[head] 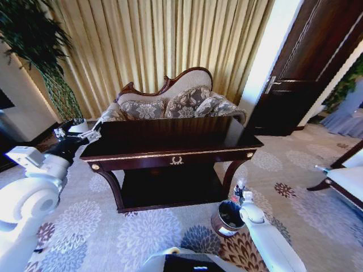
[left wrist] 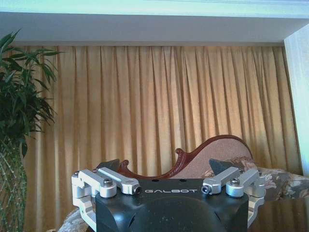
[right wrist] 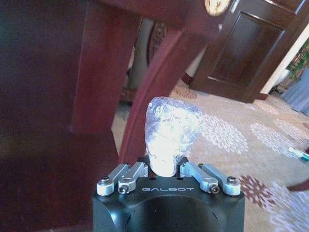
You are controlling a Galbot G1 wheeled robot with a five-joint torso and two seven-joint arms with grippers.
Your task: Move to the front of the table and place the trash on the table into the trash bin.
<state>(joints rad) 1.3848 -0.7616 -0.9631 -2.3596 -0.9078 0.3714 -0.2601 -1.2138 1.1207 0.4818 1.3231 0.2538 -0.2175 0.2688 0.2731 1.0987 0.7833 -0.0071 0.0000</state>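
The dark glossy table (head: 170, 153) with gold trim stands straight ahead. The trash I see is a crumpled piece of clear plastic, in the right wrist view, beside the table's curved leg (right wrist: 149, 96). My right gripper (right wrist: 164, 166) is shut on it. In the head view that gripper (head: 239, 192) hangs low just above the trash bin (head: 228, 218), which stands on the carpet by the table's right front leg. My left gripper (head: 93, 131) is raised at the table's left end, its fingers (left wrist: 108, 165) spread open on nothing.
A carved-frame sofa (head: 170, 102) stands right behind the table, before gold curtains. A tall plant (head: 39, 62) is at the left, a dark door (head: 306, 73) at the back right, and a chair (head: 346, 175) at the right edge. Floral carpet (head: 142, 232) lies before the table.
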